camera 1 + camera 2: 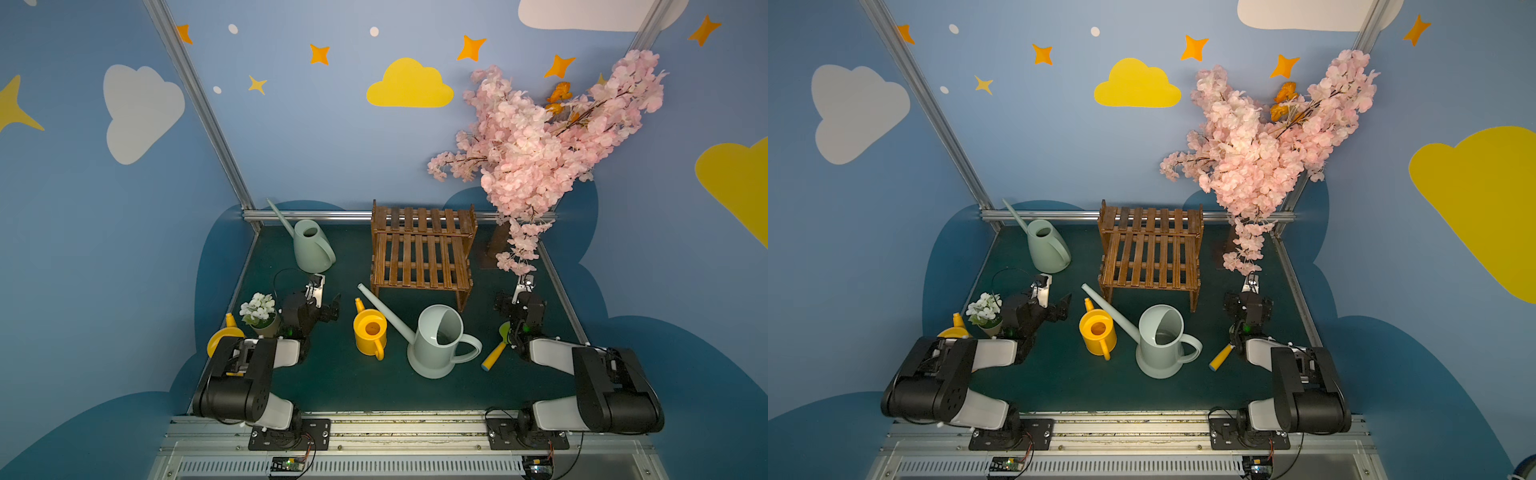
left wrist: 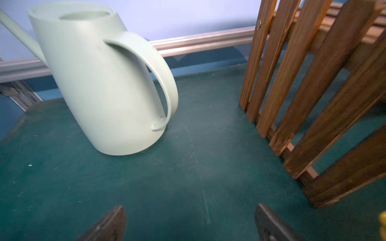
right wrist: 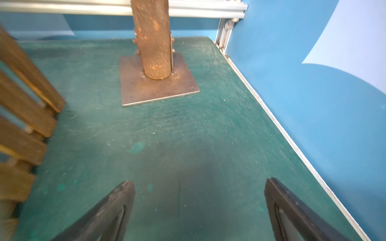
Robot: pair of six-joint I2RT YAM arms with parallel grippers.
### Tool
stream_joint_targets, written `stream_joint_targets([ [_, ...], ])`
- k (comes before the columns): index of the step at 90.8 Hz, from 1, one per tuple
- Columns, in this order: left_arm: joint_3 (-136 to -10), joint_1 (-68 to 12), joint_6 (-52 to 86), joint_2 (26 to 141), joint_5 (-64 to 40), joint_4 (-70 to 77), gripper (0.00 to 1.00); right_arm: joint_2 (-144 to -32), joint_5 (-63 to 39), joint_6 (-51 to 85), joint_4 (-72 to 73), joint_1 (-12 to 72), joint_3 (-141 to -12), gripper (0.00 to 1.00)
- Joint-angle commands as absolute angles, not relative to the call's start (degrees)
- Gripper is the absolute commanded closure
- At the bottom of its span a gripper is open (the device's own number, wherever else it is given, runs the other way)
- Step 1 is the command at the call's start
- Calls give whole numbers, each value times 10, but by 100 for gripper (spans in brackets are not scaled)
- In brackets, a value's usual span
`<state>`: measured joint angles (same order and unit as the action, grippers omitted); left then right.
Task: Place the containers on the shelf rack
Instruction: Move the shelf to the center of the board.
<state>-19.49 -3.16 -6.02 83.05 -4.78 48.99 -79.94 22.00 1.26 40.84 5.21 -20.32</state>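
The dark-brown slatted shelf rack (image 1: 422, 253) (image 1: 1150, 253) stands at the back centre with nothing on it. One tall pale green can (image 1: 311, 249) (image 2: 100, 83) stands at the back left. A second tall one (image 1: 440, 345) (image 1: 1160, 345) stands front centre, beside a small yellow can (image 1: 370, 332) (image 1: 1097, 332). Another yellow can (image 1: 224, 334) is half hidden behind the left arm. My left gripper (image 1: 326, 297) (image 2: 190, 208) is open and empty, low over the mat in front of the back-left can. My right gripper (image 1: 517, 299) (image 3: 199, 182) is open and empty, right of the rack.
A small pot of white flowers (image 1: 259, 311) sits beside the left arm. A green-and-yellow toy shovel (image 1: 496, 347) lies by the right arm. The pink blossom tree (image 1: 540, 137) overhangs the back right, and its base plate (image 3: 158, 83) lies ahead of the right gripper. Blue walls close three sides.
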Motion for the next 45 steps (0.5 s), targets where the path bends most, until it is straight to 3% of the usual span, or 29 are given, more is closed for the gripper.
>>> stream_joint_targets([
  [1, -218, -27, -68, 770, -60, 408, 0, -768, 251, 25, 439, 63, -183, 2],
  [23, -278, -23, -104, 673, -67, 248, 0, -615, 260, 43, 198, 63, -240, 2],
  [45, -415, -10, -120, 635, -86, -55, 0, -436, 294, 175, -31, 63, -253, 3],
])
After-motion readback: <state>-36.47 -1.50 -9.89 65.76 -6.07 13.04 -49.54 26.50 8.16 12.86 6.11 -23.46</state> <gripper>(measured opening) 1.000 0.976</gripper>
